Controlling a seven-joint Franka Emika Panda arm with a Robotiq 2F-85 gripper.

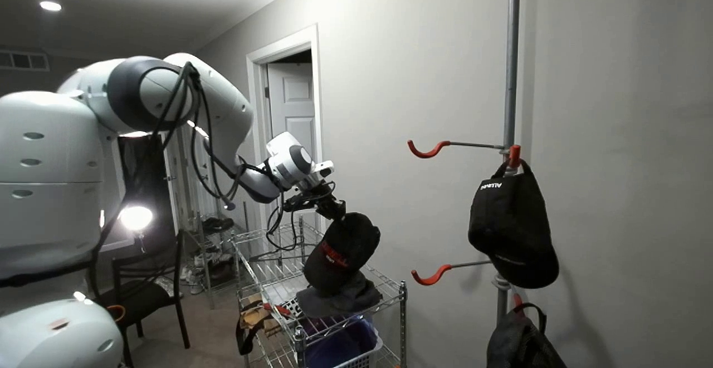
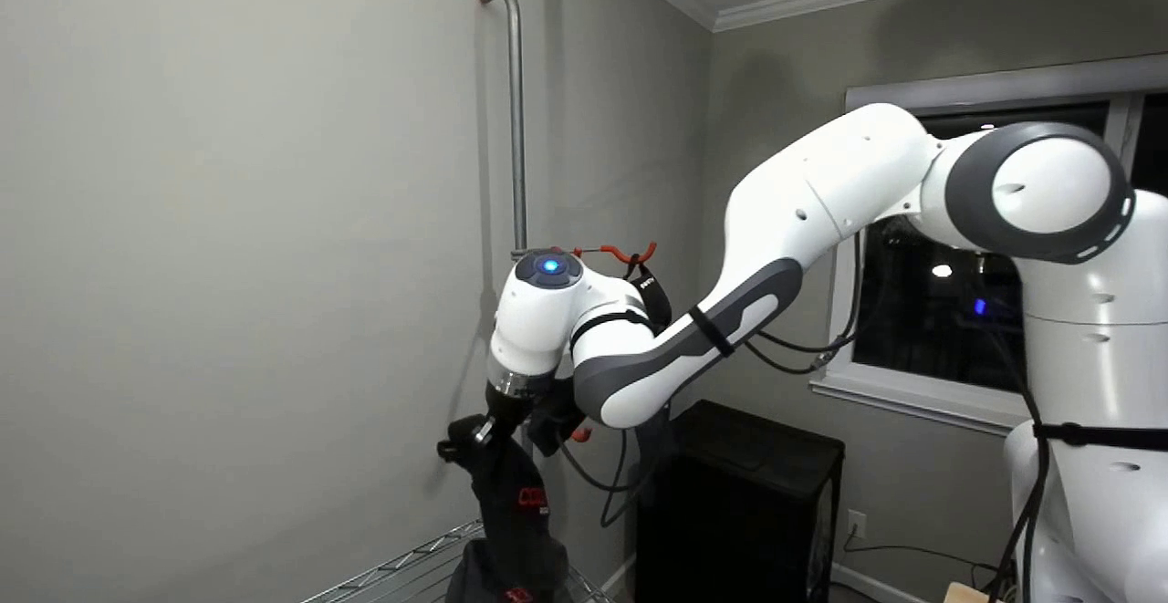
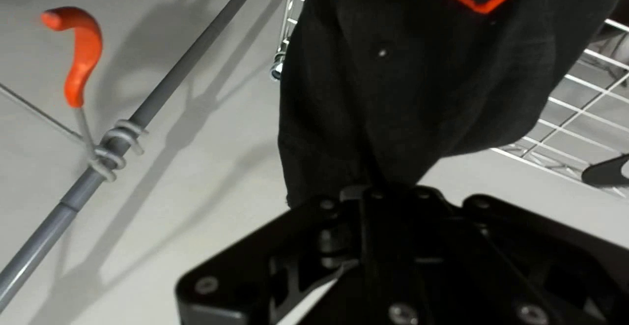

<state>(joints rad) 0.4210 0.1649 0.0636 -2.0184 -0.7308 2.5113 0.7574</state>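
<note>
Both exterior views flank the arm [image 2: 794, 211], sharing the cap [image 1: 348, 243].

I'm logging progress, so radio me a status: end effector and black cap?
End effector shut. Black cap pinched in it, above wire shelf. Grey cap close beneath; contact unclear.

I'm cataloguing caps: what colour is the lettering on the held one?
The lettering is orange-red, showing best in the wrist view.
</note>
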